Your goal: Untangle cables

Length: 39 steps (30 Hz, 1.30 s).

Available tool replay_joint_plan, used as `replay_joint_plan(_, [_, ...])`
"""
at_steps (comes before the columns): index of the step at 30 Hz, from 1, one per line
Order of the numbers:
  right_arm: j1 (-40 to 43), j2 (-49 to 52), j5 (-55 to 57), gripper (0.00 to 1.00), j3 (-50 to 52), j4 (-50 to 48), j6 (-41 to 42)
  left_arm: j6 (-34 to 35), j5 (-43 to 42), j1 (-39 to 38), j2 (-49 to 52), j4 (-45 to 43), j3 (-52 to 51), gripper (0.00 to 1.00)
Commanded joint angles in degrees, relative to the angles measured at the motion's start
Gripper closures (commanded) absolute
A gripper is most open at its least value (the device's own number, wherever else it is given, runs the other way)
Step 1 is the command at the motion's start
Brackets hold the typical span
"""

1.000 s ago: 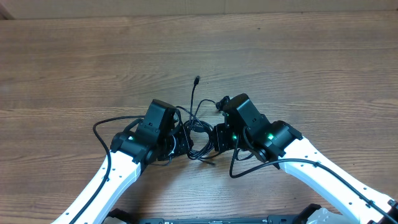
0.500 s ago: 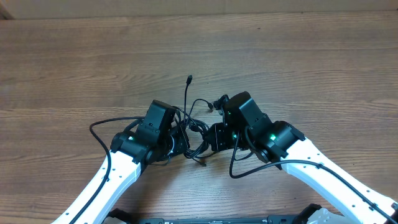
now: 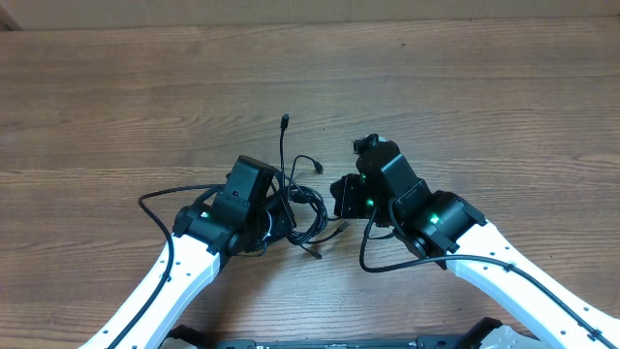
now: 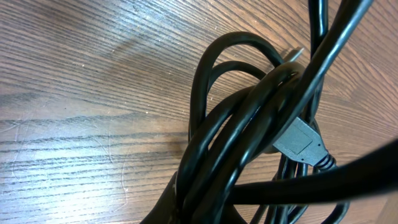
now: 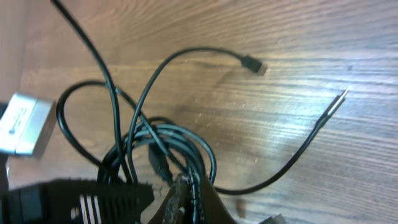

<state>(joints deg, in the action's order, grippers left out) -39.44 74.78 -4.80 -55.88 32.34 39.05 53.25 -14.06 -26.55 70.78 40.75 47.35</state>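
The cables are a tangle of thin black cords on the wooden table between my two arms. One free end points away from me, and a small plug lies near the right arm. My left gripper is shut on a bundle of loops, with a grey plug close in front of it. My right gripper is shut and empty above the tangle's right side. Loops, a plug and a bare cord end lie beyond it.
The wooden table stretches out around the tangle. Thicker black arm wires loop beside the left arm and the right arm. Part of the left arm's black housing shows in the right wrist view.
My right gripper has moved up and farther away. The free cord end has shifted left and farther away. The left arm has hardly moved.
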Motion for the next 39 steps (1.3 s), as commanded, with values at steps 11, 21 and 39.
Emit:
replay_joint_plan(11, [0.02,-0.68,-4.35,0.59,-0.66,2.23,-12.66,0.76,1.18,-0.11,0.09,-0.28,0.74,0.96])
replay_joint_plan(21, [-0.04,5.31,-13.46,0.68,-0.15,-0.15,-19.21,0.74,1.11,-0.11,0.09,-0.28,0.74,0.95])
replay_joint_plan(39, [-0.07,7.61,-29.31,0.96,-0.09,-2.34,-18.1,0.55,1.18,-0.09,0.09,-0.24,0.74,0.96])
